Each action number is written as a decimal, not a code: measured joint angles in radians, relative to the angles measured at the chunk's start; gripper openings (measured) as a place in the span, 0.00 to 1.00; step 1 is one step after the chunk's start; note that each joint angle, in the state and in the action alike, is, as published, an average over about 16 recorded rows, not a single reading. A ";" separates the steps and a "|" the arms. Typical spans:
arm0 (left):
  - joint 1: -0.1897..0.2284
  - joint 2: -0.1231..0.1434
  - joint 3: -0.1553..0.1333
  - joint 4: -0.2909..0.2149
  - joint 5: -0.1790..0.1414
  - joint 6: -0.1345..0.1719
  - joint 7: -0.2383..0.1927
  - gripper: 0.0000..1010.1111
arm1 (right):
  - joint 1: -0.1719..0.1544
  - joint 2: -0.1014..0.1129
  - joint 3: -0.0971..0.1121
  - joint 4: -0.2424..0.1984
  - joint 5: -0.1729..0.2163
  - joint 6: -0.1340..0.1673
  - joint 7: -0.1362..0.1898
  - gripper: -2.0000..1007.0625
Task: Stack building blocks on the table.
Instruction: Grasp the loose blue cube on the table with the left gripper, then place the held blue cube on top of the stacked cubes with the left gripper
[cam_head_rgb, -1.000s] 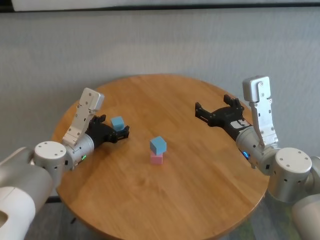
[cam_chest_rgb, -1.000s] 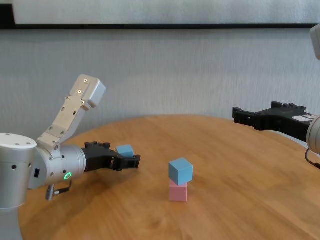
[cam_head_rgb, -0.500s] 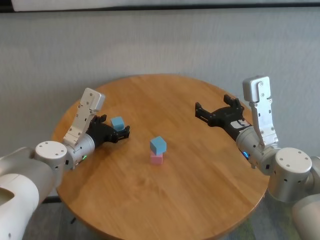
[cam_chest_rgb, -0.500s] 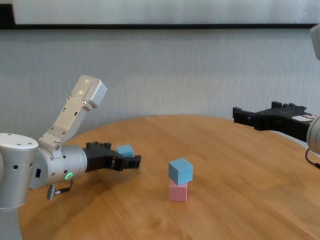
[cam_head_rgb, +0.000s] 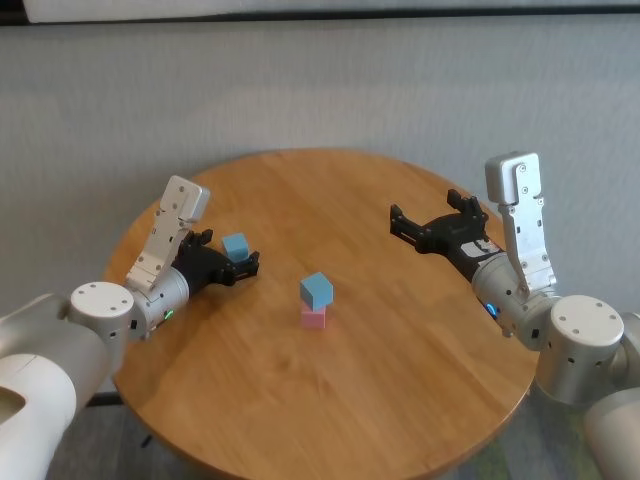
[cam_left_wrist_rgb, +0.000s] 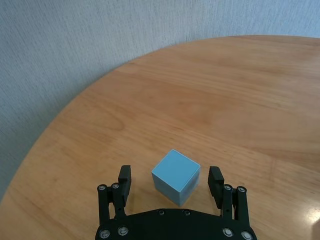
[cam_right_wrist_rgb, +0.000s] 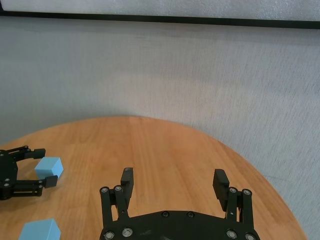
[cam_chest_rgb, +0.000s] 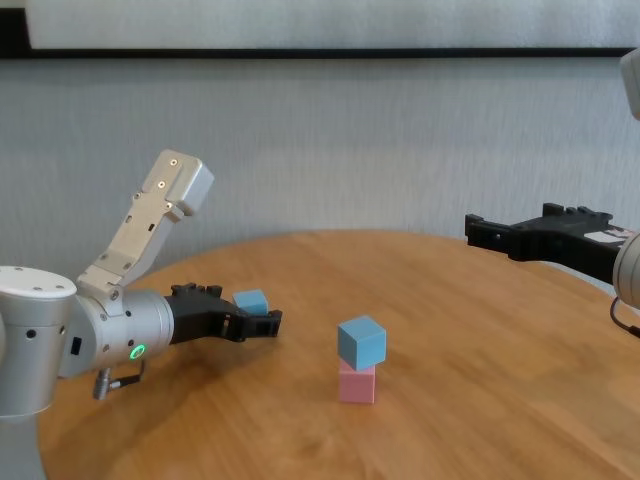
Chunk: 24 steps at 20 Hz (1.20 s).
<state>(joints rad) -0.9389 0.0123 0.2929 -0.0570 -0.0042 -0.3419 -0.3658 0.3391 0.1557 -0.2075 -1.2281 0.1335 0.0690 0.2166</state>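
A light blue cube (cam_head_rgb: 316, 290) sits on a pale pink cube (cam_head_rgb: 313, 317) near the middle of the round wooden table (cam_head_rgb: 400, 340); the chest view shows the same pair, blue (cam_chest_rgb: 361, 342) on pink (cam_chest_rgb: 356, 384). A second light blue cube (cam_left_wrist_rgb: 176, 176) rests on the table at the left. My left gripper (cam_head_rgb: 235, 256) is low around it and open, with a small gap showing on each side of the cube in the left wrist view. Far to the right of the stack, my right gripper (cam_head_rgb: 425, 212) hovers open and empty above the table.
The table's curved edge (cam_left_wrist_rgb: 60, 125) runs close behind the left cube, with a grey wall (cam_right_wrist_rgb: 165, 70) beyond. In the right wrist view the left gripper (cam_right_wrist_rgb: 30, 167) and its cube (cam_right_wrist_rgb: 49, 167) show far off.
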 joint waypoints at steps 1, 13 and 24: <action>0.002 0.001 0.000 -0.005 0.000 0.002 0.000 0.98 | 0.000 0.000 0.000 0.000 0.000 0.000 0.000 1.00; 0.019 0.006 0.001 -0.038 -0.002 0.019 0.000 0.80 | 0.000 0.000 0.000 0.000 0.000 0.000 0.000 1.00; 0.024 0.007 0.001 -0.049 -0.003 0.024 0.000 0.58 | 0.000 0.000 0.000 0.000 0.000 0.000 0.000 1.00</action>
<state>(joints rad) -0.9148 0.0196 0.2943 -0.1059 -0.0068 -0.3175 -0.3658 0.3392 0.1556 -0.2075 -1.2281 0.1335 0.0690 0.2166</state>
